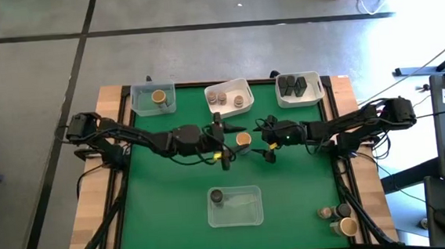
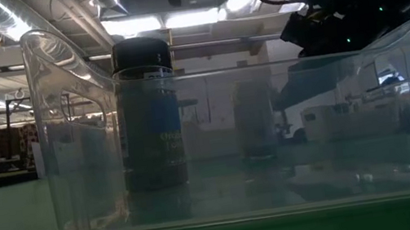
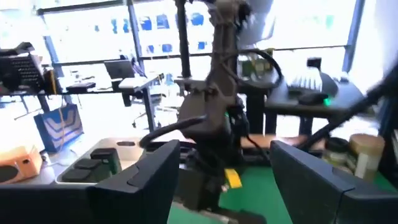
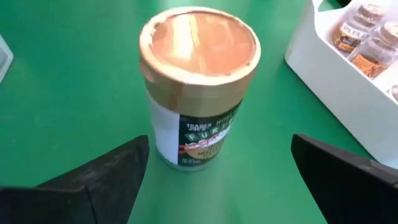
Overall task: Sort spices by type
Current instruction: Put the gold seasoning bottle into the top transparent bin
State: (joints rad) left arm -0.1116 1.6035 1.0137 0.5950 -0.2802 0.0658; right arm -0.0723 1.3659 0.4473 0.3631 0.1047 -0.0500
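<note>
Your right gripper (image 4: 214,171) hangs wide open around a tan-lidded round spice jar (image 4: 198,81), labelled "FURI…", standing untouched on the green table (image 1: 173,198) mid-table, just beside the white tray (image 4: 348,87). Your left gripper (image 3: 221,168) is spread open too, holding nothing.

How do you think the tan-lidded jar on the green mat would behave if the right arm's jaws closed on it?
The tan-lidded jar stands tall and narrow, so an off-centre push would probably tip it. Its round body would likely roll once down. The paper label should offer decent grip.
</note>
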